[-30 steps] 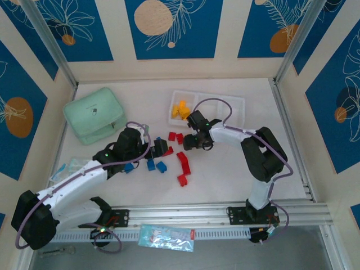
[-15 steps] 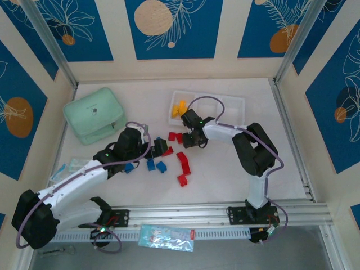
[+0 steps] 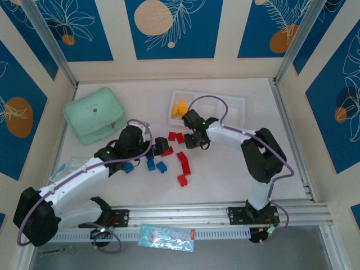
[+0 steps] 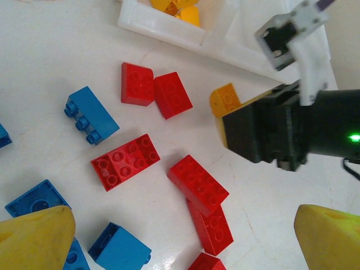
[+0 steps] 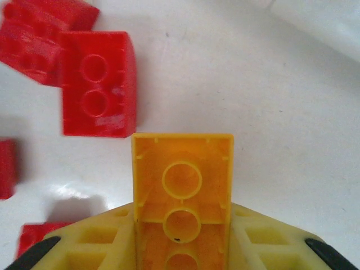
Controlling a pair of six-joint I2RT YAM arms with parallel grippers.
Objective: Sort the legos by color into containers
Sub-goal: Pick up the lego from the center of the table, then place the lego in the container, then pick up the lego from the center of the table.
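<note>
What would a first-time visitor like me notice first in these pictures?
Probably the right claw near the middle of the table, gripping a yellow-orange brick between its fingers. Around it lie scattered red bricks and blue bricks, while a white tray farther back holds a little yellow pile in its leftmost compartment.

A yellow-orange brick (image 5: 183, 180) is clamped between the yellow fingers (image 5: 84, 247) of the right gripper (image 5: 183, 239), hollow underside turned to the lens; white table (image 5: 270, 112) is seen behind it. A red brick (image 5: 100, 93) is seen just up-left, set against a second red brick (image 5: 39, 34); a blurred white rim (image 5: 320, 19) is seen top right.
</note>
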